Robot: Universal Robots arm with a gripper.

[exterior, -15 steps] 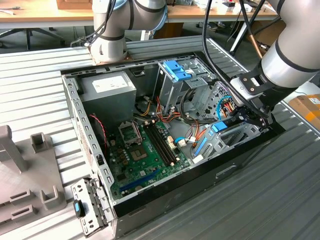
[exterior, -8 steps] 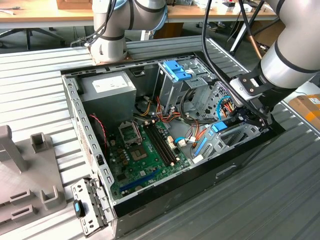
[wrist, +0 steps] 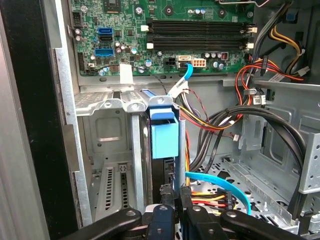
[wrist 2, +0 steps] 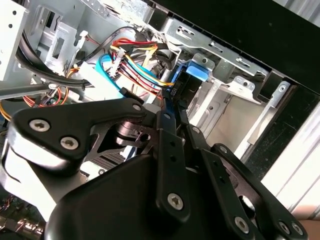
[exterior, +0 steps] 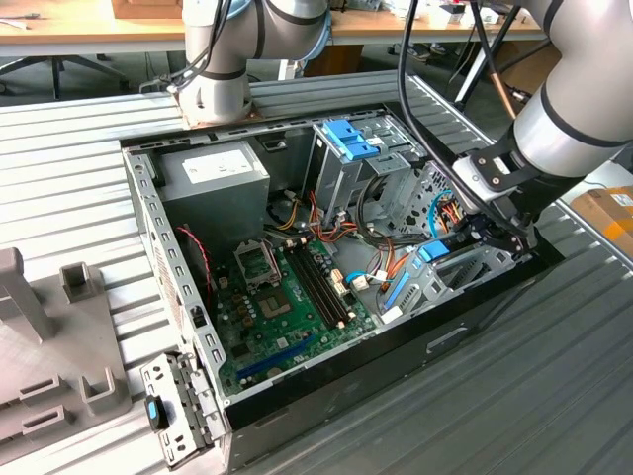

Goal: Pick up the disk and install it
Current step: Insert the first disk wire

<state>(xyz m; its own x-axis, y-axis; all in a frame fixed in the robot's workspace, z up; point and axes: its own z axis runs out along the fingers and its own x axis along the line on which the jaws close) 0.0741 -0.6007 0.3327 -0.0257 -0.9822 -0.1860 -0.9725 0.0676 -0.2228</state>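
Observation:
The disk (wrist: 159,172) stands on edge in a slot of the grey metal drive bay (wrist: 107,107) at the front corner of the open computer case (exterior: 148,247). It is black, and its blue tab (wrist: 164,132) sticks out of the slot. In the exterior view that blue tab (exterior: 435,250) lies on the exterior view's right, just beside my gripper (exterior: 492,234). In both wrist views my gripper (wrist: 173,206) has its black fingers (wrist 2: 172,135) drawn together on the disk's (wrist 2: 184,82) near edge, with a strip of blue rail between them.
A tall grey cage with a ribbed blue clip (exterior: 350,139) stands behind the bay. Bundles of red, yellow and black cables (wrist: 215,122) and a blue ribbon cable (wrist: 220,182) lie beside the slot. The motherboard (exterior: 287,297), a grey labelled box (exterior: 213,176) and a grey fixture (exterior: 49,336) lie further to the exterior view's left.

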